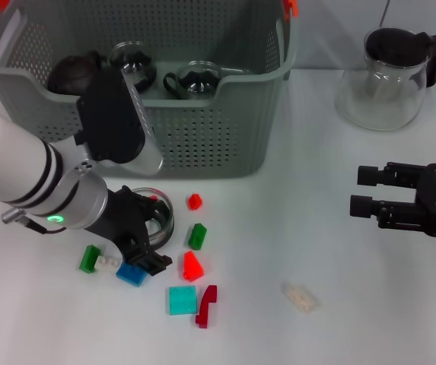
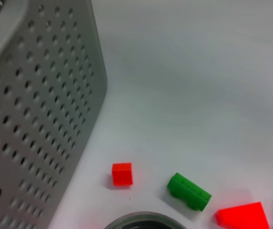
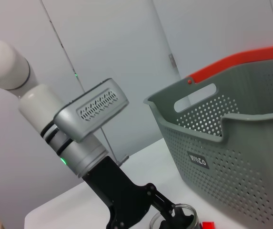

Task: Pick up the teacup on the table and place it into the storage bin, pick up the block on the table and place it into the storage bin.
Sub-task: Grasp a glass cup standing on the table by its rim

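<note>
Nearest the robot on the white counter (image 1: 339, 334) lie loose blocks: a dark red piece (image 1: 206, 305), a teal square (image 1: 182, 299), a blue block (image 1: 132, 274), a green block (image 1: 90, 258) and, off to the right, a pale clear brick (image 1: 300, 296). Just beyond them sit a red wedge (image 1: 192, 267), a second green block (image 1: 197, 236) and a small red cube (image 1: 195, 201).

Among these the left claw (image 1: 145, 251) is down at the teacup (image 1: 157, 217), a clear glass cup standing on the counter just in front of the bin. Its black fingers (image 1: 153, 262) sit on either side of the cup's near rim; whether they press the glass or stand a little off it I cannot tell.

To the right, the right claw (image 1: 366, 192) hangs over bare counter, well apart from everything, its two fingers spread and holding nothing.

Farther back stands the grey-green bin (image 1: 202, 133) with perforated walls; two glass cups (image 1: 195, 80) and a dark round pot (image 1: 73, 72) already lie inside. A glass pitcher (image 1: 389, 76) with a black lid stands at the far right.
</note>
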Action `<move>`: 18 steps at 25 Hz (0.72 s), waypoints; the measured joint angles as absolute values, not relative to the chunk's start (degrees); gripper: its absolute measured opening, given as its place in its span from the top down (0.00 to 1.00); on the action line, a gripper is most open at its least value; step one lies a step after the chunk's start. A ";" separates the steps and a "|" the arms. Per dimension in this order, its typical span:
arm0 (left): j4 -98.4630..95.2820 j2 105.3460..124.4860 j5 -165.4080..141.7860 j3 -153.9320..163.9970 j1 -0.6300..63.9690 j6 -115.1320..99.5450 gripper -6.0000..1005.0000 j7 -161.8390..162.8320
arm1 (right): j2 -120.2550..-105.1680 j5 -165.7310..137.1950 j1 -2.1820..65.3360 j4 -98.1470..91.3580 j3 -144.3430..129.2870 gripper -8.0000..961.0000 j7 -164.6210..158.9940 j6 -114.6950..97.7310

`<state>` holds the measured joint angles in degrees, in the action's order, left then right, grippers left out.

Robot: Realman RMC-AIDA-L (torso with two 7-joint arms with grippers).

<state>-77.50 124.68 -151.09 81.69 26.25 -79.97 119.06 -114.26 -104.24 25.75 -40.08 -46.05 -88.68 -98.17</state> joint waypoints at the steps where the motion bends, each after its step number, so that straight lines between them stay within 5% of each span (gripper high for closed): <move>1: -77.15 124.68 -151.15 81.95 26.31 -79.61 0.21 119.15 | -114.26 -104.24 25.75 -40.08 -46.06 0.22 -88.66 -98.17; 18: -74.71 124.71 -155.57 86.05 28.13 -77.44 0.27 125.72 | -114.26 -104.24 25.75 -40.08 -45.80 0.23 -88.60 -98.08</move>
<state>-74.71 124.71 -155.57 86.05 28.12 -77.44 125.72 -114.26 -104.24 25.75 -40.08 -45.80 -88.60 -98.08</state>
